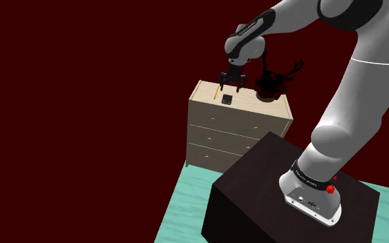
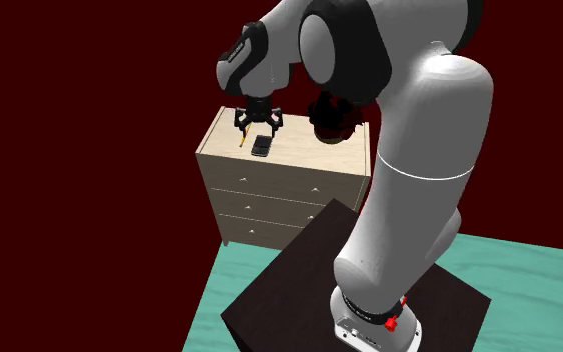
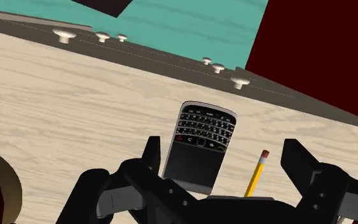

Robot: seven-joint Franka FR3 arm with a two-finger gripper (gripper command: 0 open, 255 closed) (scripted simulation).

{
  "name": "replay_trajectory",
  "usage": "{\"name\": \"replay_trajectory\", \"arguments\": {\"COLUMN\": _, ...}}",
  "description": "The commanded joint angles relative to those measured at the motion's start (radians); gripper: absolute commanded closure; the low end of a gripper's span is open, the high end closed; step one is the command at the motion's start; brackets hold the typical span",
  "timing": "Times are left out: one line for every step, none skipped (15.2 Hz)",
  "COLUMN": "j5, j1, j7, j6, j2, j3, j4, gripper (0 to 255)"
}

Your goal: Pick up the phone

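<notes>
In the shoulder view we see one pale wooden dresser (image 1: 235, 135) with three shut drawers, so whatever is in them is hidden. On its top lie one black keypad phone (image 1: 226, 100) and one yellow pencil (image 1: 215, 91). One dark round pot (image 1: 269, 90) holding bare dark twigs stands there too. The black gripper (image 1: 229, 84) hangs just above the phone, fingers spread.

In the second exterior view we find the phone (image 2: 261, 147) flat near the dresser's (image 2: 289, 186) front edge, beside the pencil (image 2: 241, 141), with the gripper (image 2: 258, 125) over it.

In the wrist view the gripper (image 3: 224, 147) is released. The phone (image 3: 199, 149) and pencil (image 3: 256, 175) both lie between its fingers (image 3: 152, 153), untouched. We count six pale knobs along the dresser (image 3: 75, 108) front.
</notes>
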Motion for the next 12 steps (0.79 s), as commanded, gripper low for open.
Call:
{"name": "replay_trajectory", "arguments": {"j5": 0.02, "j1": -0.012, "j7": 0.013, "j6": 0.023, "j2": 0.069, "j3": -0.006, "j4": 0.05, "gripper": 0}}
{"name": "replay_trajectory", "arguments": {"j5": 0.031, "j1": -0.019, "j7": 0.016, "j6": 0.035, "j2": 0.103, "j3": -0.01, "j4": 0.074, "gripper": 0}}
{"name": "replay_trajectory", "arguments": {"j5": 0.042, "j1": -0.027, "j7": 0.02, "j6": 0.045, "j2": 0.137, "j3": -0.013, "j4": 0.098, "gripper": 0}}
{"name": "replay_trajectory", "arguments": {"j5": 0.052, "j1": -0.035, "j7": 0.023, "j6": 0.055, "j2": 0.169, "j3": -0.015, "j4": 0.123, "gripper": 0}}
{"name": "replay_trajectory", "arguments": {"j5": 0.056, "j1": -0.037, "j7": 0.02, "j6": 0.065, "j2": 0.178, "j3": -0.013, "j4": 0.121, "gripper": 0}}
{"name": "replay_trajectory", "arguments": {"j5": 0.06, "j1": -0.038, "j7": 0.017, "j6": 0.076, "j2": 0.188, "j3": -0.011, "j4": 0.119, "gripper": 0}}
{"name": "replay_trajectory", "arguments": {"j5": 0.063, "j1": -0.039, "j7": 0.014, "j6": 0.087, "j2": 0.197, "j3": -0.01, "j4": 0.117, "gripper": 0}}
{"name": "replay_trajectory", "arguments": {"j5": 0.067, "j1": -0.04, "j7": 0.011, "j6": 0.097, "j2": 0.206, "j3": -0.008, "j4": 0.116, "gripper": 0}}
{"name": "replay_trajectory", "arguments": {"j5": 0.071, "j1": -0.042, "j7": 0.008, "j6": 0.108, "j2": 0.216, "j3": -0.006, "j4": 0.115, "gripper": 0}}
{"name": "replay_trajectory", "arguments": {"j5": 0.075, "j1": -0.043, "j7": 0.005, "j6": 0.118, "j2": 0.226, "j3": -0.004, "j4": 0.114, "gripper": 0}}
{"name": "replay_trajectory", "arguments": {"j5": 0.078, "j1": -0.044, "j7": 0.002, "j6": 0.128, "j2": 0.236, "j3": -0.002, "j4": 0.113, "gripper": 0}}
{"name": "replay_trajectory", "arguments": {"j5": 0.081, "j1": -0.045, "j7": 0.0, "j6": 0.134, "j2": 0.242, "j3": 0.0, "j4": 0.113, "gripper": 0}}
